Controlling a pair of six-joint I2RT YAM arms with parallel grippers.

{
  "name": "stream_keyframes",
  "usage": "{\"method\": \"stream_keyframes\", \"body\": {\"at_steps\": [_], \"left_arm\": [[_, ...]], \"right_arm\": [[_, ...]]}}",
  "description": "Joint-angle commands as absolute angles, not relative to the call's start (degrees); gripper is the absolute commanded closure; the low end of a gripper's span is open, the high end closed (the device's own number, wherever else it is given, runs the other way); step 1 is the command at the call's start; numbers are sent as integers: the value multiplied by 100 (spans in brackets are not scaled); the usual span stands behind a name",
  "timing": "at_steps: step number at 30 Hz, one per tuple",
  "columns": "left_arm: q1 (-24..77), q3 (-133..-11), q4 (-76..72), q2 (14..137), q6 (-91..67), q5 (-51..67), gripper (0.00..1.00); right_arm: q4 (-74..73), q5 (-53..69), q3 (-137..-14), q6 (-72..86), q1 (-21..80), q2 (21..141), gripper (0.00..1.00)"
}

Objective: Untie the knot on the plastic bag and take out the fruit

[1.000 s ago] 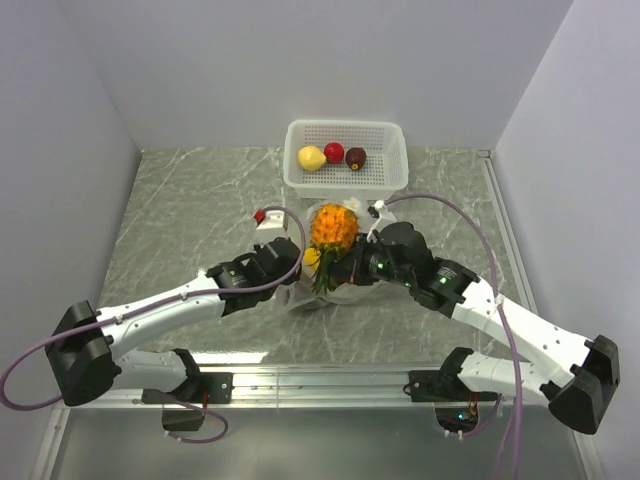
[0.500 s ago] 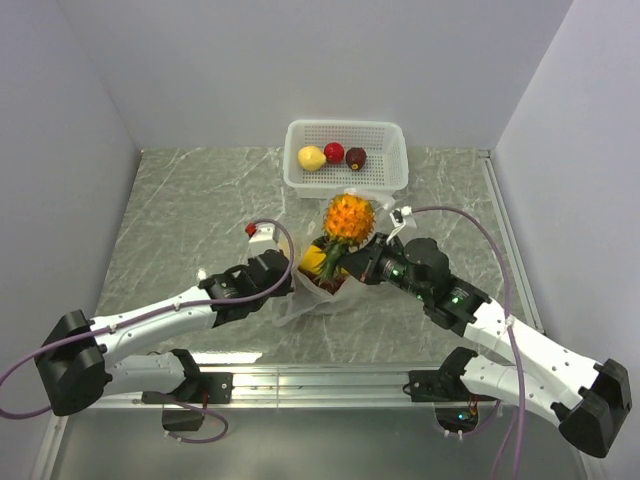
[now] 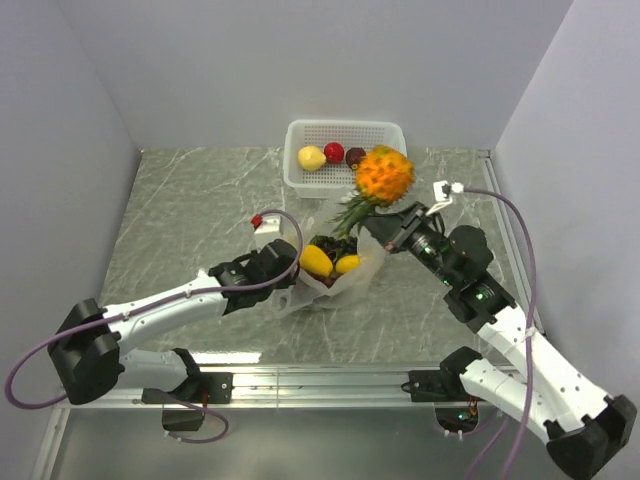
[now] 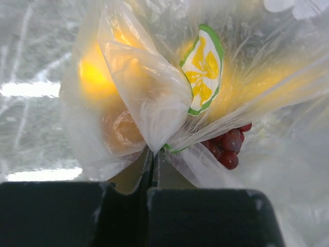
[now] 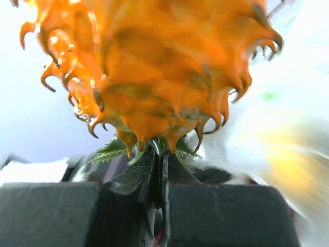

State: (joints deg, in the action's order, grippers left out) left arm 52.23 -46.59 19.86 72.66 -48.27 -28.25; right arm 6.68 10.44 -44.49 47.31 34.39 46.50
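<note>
The orange, spiky pineapple [image 3: 384,175] hangs in the air upper right of centre, just in front of the white basket [image 3: 340,124]. The right gripper [image 3: 388,222] is clenched on its green leaves [image 5: 128,175]. Below and to the left, the plastic bag [image 3: 300,298] sits crumpled and open at mid-frame. It is clear and crinkly with a lemon-slice print [image 4: 203,69], and yellow fruit [image 3: 316,262] and dark red grapes [image 4: 229,146] show through it. The left gripper [image 3: 290,270] pinches a fold of its film tight.
</note>
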Motion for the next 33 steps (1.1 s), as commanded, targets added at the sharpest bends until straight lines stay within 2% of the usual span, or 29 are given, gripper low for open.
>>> {"method": "stream_keyframes", "body": {"at_steps": [1, 9, 13, 17, 22, 27, 29, 33], "left_arm": [[4984, -4668, 2057, 6795, -4623, -2848, 99], [4817, -4535, 2258, 6320, -4368, -2619, 99], [4571, -4412, 2373, 6214, -4245, -2461, 99], [4562, -4421, 2373, 6301, -4096, -2268, 99], [4562, -4657, 2364, 6635, -3894, -2048, 99], [4570, -4904, 2513, 6908, -3806, -2048, 99], [4562, -5079, 2584, 7004, -3736, -2039, 99], [4562, -5395, 2768, 7137, -3525, -2109, 99]], "right_arm": [[730, 1071, -3614, 5308, 2761, 4587, 100], [536, 159, -2410, 5510, 2628, 5238, 100], [431, 18, -2346, 5520, 2496, 5379, 100], [89, 429, -3048, 4906, 2496, 5230, 100], [-1053, 1062, -4770, 4097, 2496, 5124, 100], [-1871, 1853, -6456, 3797, 2496, 5650, 100], [-1863, 2178, -6757, 3797, 2496, 5782, 100], [-1862, 2067, -7512, 3631, 2365, 6256, 100]]}}
